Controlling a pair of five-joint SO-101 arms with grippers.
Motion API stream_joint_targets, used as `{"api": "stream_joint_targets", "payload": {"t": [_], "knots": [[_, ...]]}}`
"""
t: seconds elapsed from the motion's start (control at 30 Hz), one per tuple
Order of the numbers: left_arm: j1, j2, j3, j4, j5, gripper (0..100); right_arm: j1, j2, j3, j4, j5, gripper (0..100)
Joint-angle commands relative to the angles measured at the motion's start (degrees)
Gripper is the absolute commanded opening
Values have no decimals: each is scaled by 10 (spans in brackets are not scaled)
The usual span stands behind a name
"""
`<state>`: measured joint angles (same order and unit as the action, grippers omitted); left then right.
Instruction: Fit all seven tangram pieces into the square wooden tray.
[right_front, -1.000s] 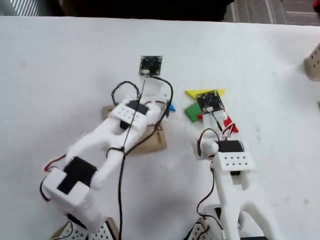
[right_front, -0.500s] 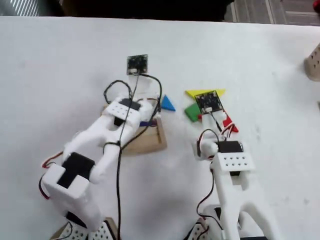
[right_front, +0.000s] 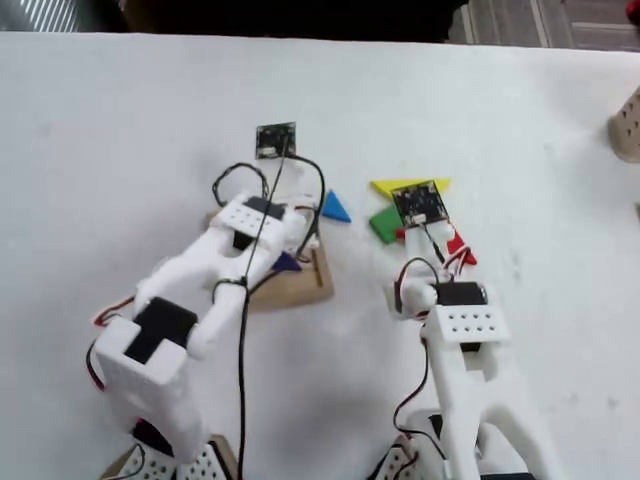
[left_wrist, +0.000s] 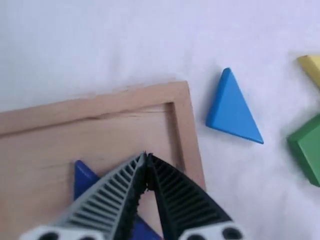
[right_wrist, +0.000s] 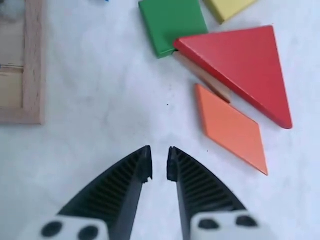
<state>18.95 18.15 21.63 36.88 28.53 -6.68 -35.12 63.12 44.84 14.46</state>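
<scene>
- Hanging over the wooden tray (left_wrist: 186, 125), the left gripper (left_wrist: 146, 162) has its fingers pressed together at the tips, with nothing seen between them.
- Directly under those fingers, a dark blue piece (left_wrist: 81, 176) lies inside the tray on its floor, partly hidden by the gripper; the high view shows it as a dark corner (right_front: 287, 262) beside the left arm.
- The tray sits on the white table (right_front: 120, 120), and the left arm covers most of it in the high view, so the rest of its inside cannot be judged.
- A light blue triangle (left_wrist: 231, 111) lies flat on the table just outside the tray's corner, apart from the rim.
- Near it lie a green piece (right_wrist: 172, 22) and a yellow piece (right_wrist: 227, 7), close beside each other.
- A red triangle (right_wrist: 240, 65) touches the green piece at one corner, and an orange parallelogram (right_wrist: 230, 127) lies just beside the red triangle's long edge.
- The right gripper (right_wrist: 159, 167) hovers over bare table near the orange parallelogram, fingers a narrow gap apart and gripping nothing.
- All of these loose pieces lie outside the tray.
</scene>
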Motion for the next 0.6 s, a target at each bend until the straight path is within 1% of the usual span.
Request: {"api": "stream_joint_targets", "payload": {"t": [0.0, 0.07, 0.17, 0.23, 0.43, 0.57], "knots": [[10, -11, -18, 92, -2, 23, -1, -19, 0, -20, 6, 60], [9, -34, -13, 120, -31, 23, -1, -18, 0, -20, 6, 60], [9, -74, 12, 139, -131, 23, -1, -18, 0, -21, 6, 60], [7, -106, 40, 139, -174, 23, -1, -18, 0, -21, 6, 60], [-11, -162, 124, 138, -178, 23, -1, -18, 0, -22, 6, 60], [-42, -180, 139, 138, -178, 23, -1, -18, 0, -22, 6, 60]]}}
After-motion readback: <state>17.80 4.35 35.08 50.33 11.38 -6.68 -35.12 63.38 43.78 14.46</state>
